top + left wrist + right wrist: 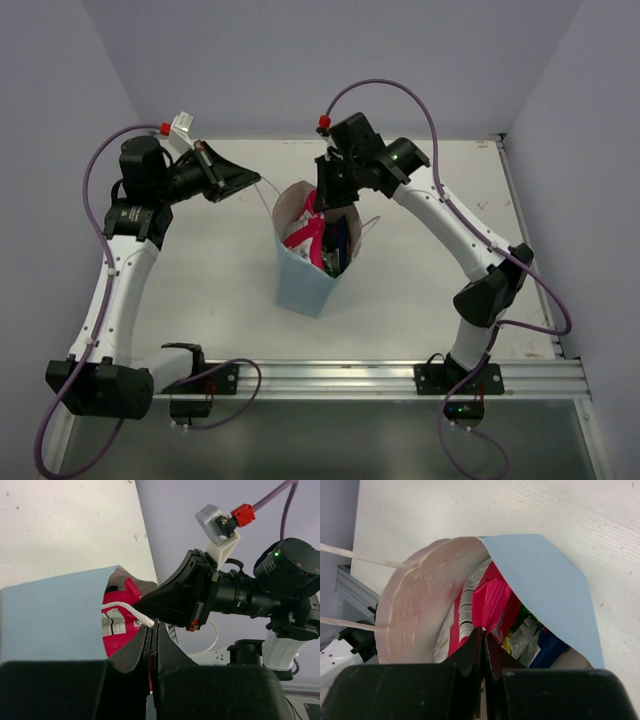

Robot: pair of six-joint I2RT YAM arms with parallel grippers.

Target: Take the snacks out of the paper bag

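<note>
The pale-blue paper bag [305,285] stands upright mid-table, its mouth open. My left gripper [256,182] is beside the bag's left rim and shut on a white string handle [131,612], holding it taut. My right gripper [324,208] reaches into the bag's mouth and is shut on the top edge of the red-pink pouch [492,597]. The pouch also shows in the top view [308,232] and the left wrist view [120,627]. Under it in the bag lie a yellow-green packet [522,630] and a dark blue packet [547,649]. I cannot make out the slim bar.
The bag's blue wall [550,580] and white inside [417,610] surround my right fingers. Two strands of one string handle [355,557] stretch off left in the right wrist view. The right arm's wrist [240,597] hangs to the right of my left gripper. A metal rail [330,378] runs along the near edge.
</note>
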